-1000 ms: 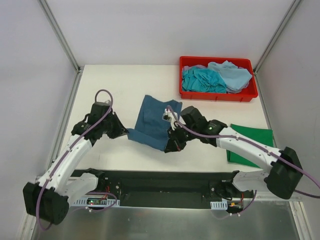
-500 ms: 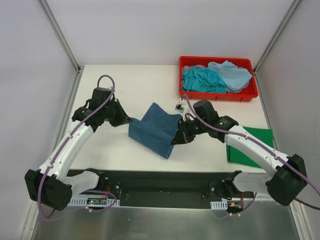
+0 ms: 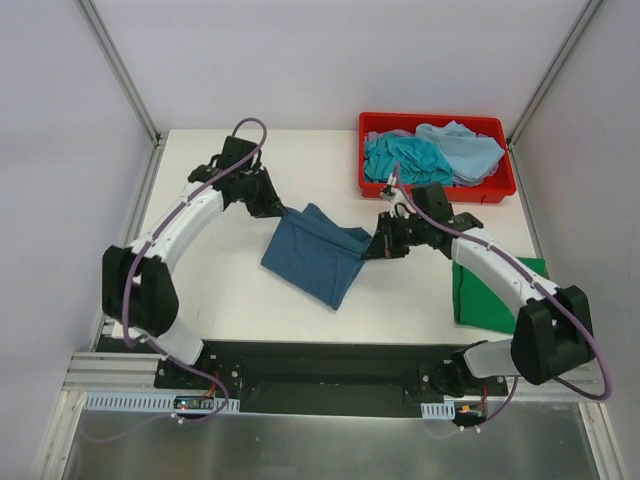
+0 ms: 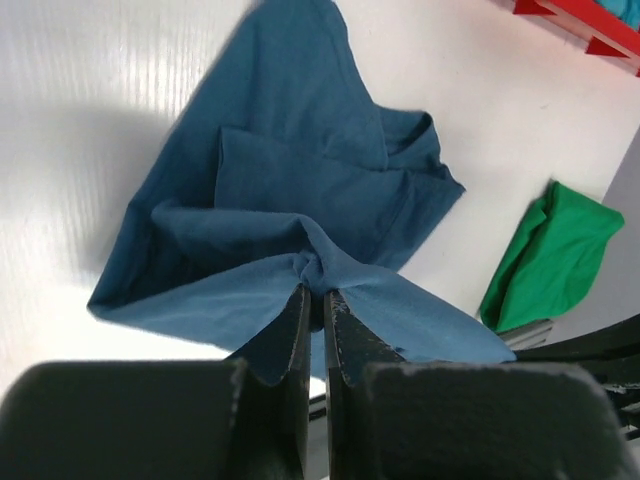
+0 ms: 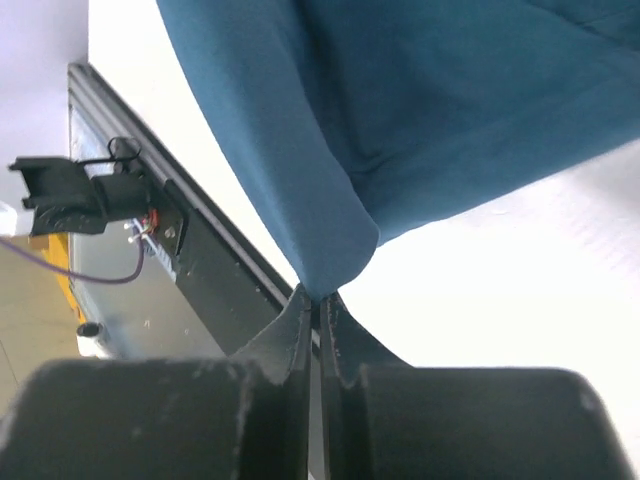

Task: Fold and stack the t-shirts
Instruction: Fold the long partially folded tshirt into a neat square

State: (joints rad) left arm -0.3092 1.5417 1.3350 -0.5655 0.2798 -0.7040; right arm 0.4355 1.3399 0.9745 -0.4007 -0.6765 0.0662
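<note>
The dark teal-blue t-shirt [image 3: 318,252] hangs stretched between both grippers over the middle of the table, its lower part resting on the surface. My left gripper [image 3: 284,211] is shut on its far left corner; the pinched cloth shows in the left wrist view [image 4: 314,272]. My right gripper [image 3: 372,248] is shut on its right edge, seen in the right wrist view [image 5: 322,290]. The bright green t-shirt [image 3: 497,290] lies folded at the right near edge, also in the left wrist view [image 4: 550,250]. Turquoise [image 3: 403,160] and pale blue [image 3: 466,148] shirts lie in the bin.
The red plastic bin [image 3: 437,188] stands at the back right of the white table [image 3: 210,290]. Grey walls with metal frame posts enclose the table on both sides. A black rail [image 3: 320,365] runs along the near edge.
Both grippers moved toward the back of the table with the dark teal-blue shirt, and a little to the right. The shirt was drawn out wider and its held edge carried toward the back.
</note>
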